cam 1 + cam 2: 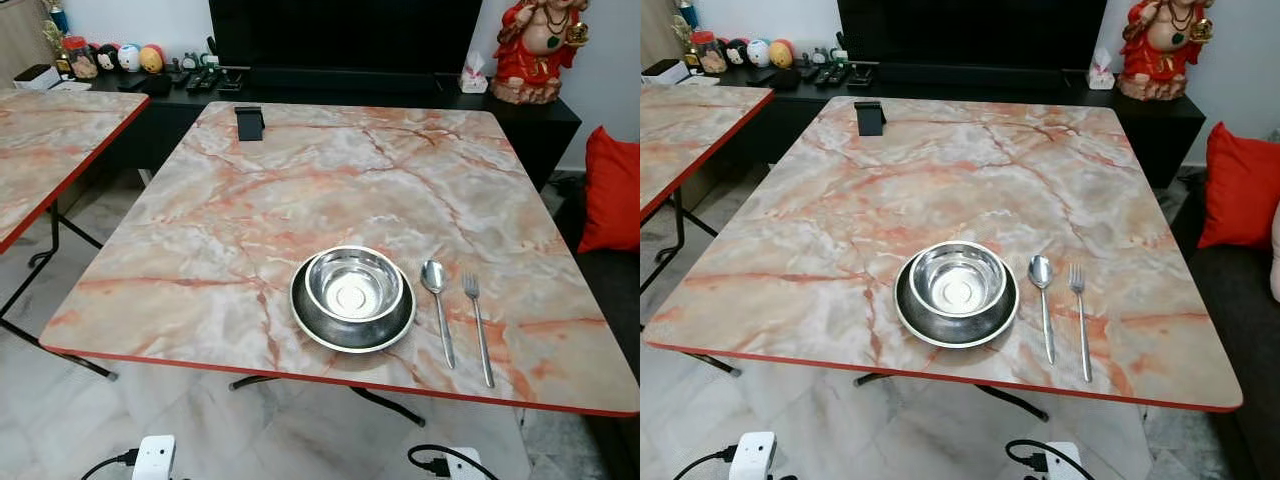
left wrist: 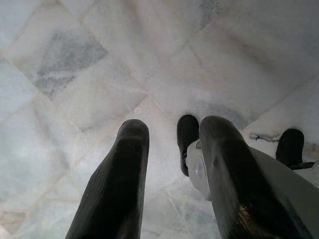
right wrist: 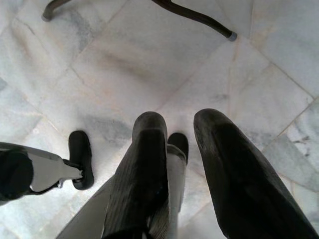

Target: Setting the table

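Observation:
A steel bowl (image 1: 353, 284) sits inside a dark round plate (image 1: 352, 322) near the front edge of the marble table (image 1: 300, 180). Right of the plate lie a spoon (image 1: 436, 300) and then a fork (image 1: 477, 322), side by side, handles toward me. My left gripper (image 2: 172, 132) hangs over the pale floor tiles, open, with nothing between its fingers. In the right wrist view my right gripper (image 3: 180, 122) also hangs open over the floor, near a black table foot (image 3: 199, 19).
A small black holder (image 1: 249, 123) stands at the table's far left. A second marble table (image 1: 50, 140) is to the left. Behind are a dark console with a TV (image 1: 340, 35), a red figurine (image 1: 535, 45) and a tissue box. A red cushion (image 1: 610, 190) lies right.

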You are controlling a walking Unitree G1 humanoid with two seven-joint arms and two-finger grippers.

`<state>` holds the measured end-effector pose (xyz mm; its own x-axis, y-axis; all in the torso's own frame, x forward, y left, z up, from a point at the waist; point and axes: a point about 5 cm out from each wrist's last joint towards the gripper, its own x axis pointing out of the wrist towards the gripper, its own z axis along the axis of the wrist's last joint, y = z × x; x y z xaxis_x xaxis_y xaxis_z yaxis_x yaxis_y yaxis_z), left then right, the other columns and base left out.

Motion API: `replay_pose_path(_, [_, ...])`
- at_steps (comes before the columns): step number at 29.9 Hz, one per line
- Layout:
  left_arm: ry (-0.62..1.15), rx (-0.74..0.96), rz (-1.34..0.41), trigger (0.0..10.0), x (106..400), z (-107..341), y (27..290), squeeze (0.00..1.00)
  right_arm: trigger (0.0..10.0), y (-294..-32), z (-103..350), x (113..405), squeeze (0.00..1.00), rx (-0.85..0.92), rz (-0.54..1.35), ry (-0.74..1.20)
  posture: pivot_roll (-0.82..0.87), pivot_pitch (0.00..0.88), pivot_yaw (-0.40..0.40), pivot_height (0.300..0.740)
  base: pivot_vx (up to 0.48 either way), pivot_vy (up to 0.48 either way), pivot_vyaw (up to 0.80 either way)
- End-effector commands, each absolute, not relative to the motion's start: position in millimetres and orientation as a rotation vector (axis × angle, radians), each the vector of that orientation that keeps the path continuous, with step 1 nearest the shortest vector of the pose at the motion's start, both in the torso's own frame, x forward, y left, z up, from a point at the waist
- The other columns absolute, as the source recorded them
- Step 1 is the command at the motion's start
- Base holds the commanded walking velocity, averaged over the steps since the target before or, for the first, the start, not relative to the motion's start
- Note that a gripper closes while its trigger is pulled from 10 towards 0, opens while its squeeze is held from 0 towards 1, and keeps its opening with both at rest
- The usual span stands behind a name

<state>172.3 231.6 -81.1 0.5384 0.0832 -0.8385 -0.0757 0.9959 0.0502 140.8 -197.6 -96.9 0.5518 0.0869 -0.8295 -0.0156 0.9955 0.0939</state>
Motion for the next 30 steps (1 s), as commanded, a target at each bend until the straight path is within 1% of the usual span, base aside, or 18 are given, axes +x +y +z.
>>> replay_pose_path(1, [1.024,0.011,0.104,10.0,168,-84,232,0.0,10.0,-194,-99,136,0.0,0.102,0.05,1.002,0.01,0.0,0.009,0.736,-0.247,0.345,0.0])
replay_pose_path(5, [1.021,0.014,0.096,10.0,170,-83,228,0.0,10.0,-191,-100,136,0.0,0.104,0.05,1.004,0.0,0.0,0.01,0.736,-0.248,0.342,0.0])
replay_pose_path(11, [1.02,0.021,0.087,10.0,171,-84,225,0.0,10.0,-168,-98,150,0.0,0.108,0.069,0.996,0.0,0.0,0.014,0.736,-0.263,0.404,0.0])
replay_pose_path(15, [1.019,0.022,0.089,10.0,171,-83,226,0.0,10.0,-165,-98,152,0.0,0.105,0.072,0.994,0.0,0.0,0.014,0.736,-0.261,0.407,0.0])
replay_pose_path(17, [1.018,0.027,0.091,10.0,170,-83,230,0.0,10.0,-173,-97,154,0.0,0.106,0.01,0.99,0.0,0.0,0.016,0.736,-0.259,0.409,0.0])
replay_pose_path(20, [1.014,0.029,0.093,10.0,170,-82,234,0.0,10.0,-180,-96,154,0.0,0.115,-0.019,0.985,0.0,0.0,0.017,0.736,-0.261,0.406,0.0])
replay_pose_path(21, [0.998,0.029,0.11,10.0,171,-79,241,0.0,10.0,-188,-95,154,0.0,0.125,-0.03,0.975,0.0,0.0,0.016,0.736,0.0,0.296,0.0])
replay_pose_path(24, [0.993,0.046,0.134,10.0,171,-77,251,0.0,10.0,-199,-94,151,0.0,0.139,-0.059,0.963,0.01,0.0,0.013,0.736,0.0,0.0,0.0])
replay_pose_path(26, [0.993,0.054,0.133,10.0,170,-76,253,0.0,10.0,-202,-94,150,0.0,0.144,-0.071,0.964,0.01,0.0,0.011,0.736,0.0,0.0,0.0])
replay_pose_path(28, [0.989,0.046,0.136,10.0,170,-76,253,0.0,10.0,-212,-94,146,0.0,0.135,-0.083,0.967,0.01,0.0,0.018,0.736,0.0,0.0,0.0])
replay_pose_path(30, [0.985,0.053,0.128,10.0,171,-77,250,0.0,10.0,-209,-94,147,0.0,0.15,-0.104,0.957,0.01,0.0,0.018,0.736,0.0,0.0,0.0])
